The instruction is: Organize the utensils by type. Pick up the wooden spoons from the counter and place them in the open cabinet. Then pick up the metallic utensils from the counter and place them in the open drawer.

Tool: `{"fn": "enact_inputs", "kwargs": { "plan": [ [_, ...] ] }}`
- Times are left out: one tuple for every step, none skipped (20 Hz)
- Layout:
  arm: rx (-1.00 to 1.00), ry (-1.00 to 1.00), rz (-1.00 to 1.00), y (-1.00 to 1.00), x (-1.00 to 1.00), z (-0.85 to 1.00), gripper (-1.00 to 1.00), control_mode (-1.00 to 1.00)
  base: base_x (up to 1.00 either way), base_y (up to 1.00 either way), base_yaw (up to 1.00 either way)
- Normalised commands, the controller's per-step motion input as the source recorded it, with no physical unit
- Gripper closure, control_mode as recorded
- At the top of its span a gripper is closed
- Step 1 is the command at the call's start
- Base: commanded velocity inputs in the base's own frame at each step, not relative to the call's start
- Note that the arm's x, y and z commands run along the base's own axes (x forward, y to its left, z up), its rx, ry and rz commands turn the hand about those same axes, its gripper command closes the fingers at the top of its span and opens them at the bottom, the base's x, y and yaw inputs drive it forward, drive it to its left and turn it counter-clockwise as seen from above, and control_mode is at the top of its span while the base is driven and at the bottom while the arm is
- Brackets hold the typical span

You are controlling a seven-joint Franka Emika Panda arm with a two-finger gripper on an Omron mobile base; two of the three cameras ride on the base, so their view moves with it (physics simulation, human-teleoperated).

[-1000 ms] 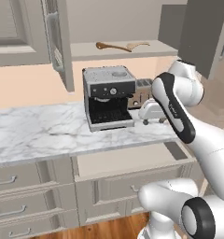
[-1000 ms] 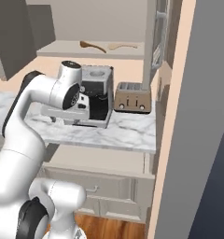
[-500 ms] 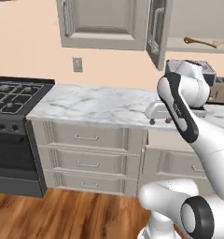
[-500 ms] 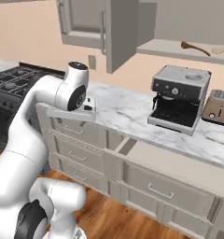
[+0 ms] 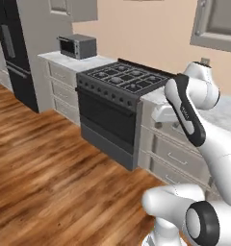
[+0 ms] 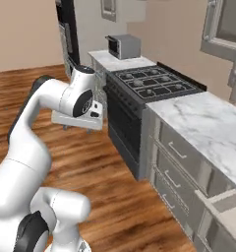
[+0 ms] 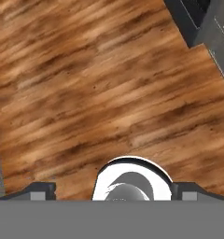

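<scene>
From where I stood, the arm was folded up over its base with the hand turned down toward the wooden floor, well away from any worktop. The gripper stood wide, its two dark fingertips far apart at the bottom of the hand view with nothing between them but floorboards. In the right base view the hand hung out over the floor in front of the black stove, not touching it.

The counter, white marble with grey veins, ran along the wall to the right of the stove, above grey-beige drawer fronts with slim steel pulls. At the counter's near right end, low in the right base view, one drawer stood pulled out from under the slab's edge; I could not see into it. A corner of an upper cabinet showed above the counter. I could make out no spoons or forks on the visible stretch of marble.

Beyond the stove a second short stretch of counter carried a small grey toaster oven at its back edge, and a tall dark fridge stood at the far left end of the run.
</scene>
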Motion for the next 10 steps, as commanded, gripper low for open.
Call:
{"fn": "enact_inputs", "kwargs": {
  "plan": [
    [0.0, 0.0, 0.0, 0.0, 0.0, 0.0, -1.0, 1.0, -0.18, 0.36, 1.0],
    [0.0, 0.0, 0.0, 0.0, 0.0, 0.0, -1.0, 1.0, -0.13, 0.39, 1.0],
    [0.0, 0.0, 0.0, 0.0, 0.0, 0.0, -1.0, 1.0, -0.05, 0.43, 0.97],
    [0.0, 0.0, 0.0, 0.0, 0.0, 0.0, -1.0, 1.0, 0.0, 0.49, 0.93],
    [0.0, 0.0, 0.0, 0.0, 0.0, 0.0, -1.0, 1.0, 0.0, 0.49, 0.87],
    [0.0, 0.0, 0.0, 0.0, 0.0, 0.0, -1.0, 1.0, 0.03, 0.5, 0.8],
    [0.0, 0.0, 0.0, 0.0, 0.0, 0.0, -1.0, 1.0, 0.14, 0.54, 0.69],
    [0.0, 0.0, 0.0, 0.0, 0.0, 0.0, -1.0, 1.0, 0.21, 0.54, 0.66],
    [0.0, 0.0, 0.0, 0.0, 0.0, 0.0, -1.0, 1.0, 0.3, 0.49, 0.62],
    [0.0, 0.0, 0.0, 0.0, 0.0, 0.0, -1.0, 1.0, 0.44, 0.45, 0.56]
  ]
}}
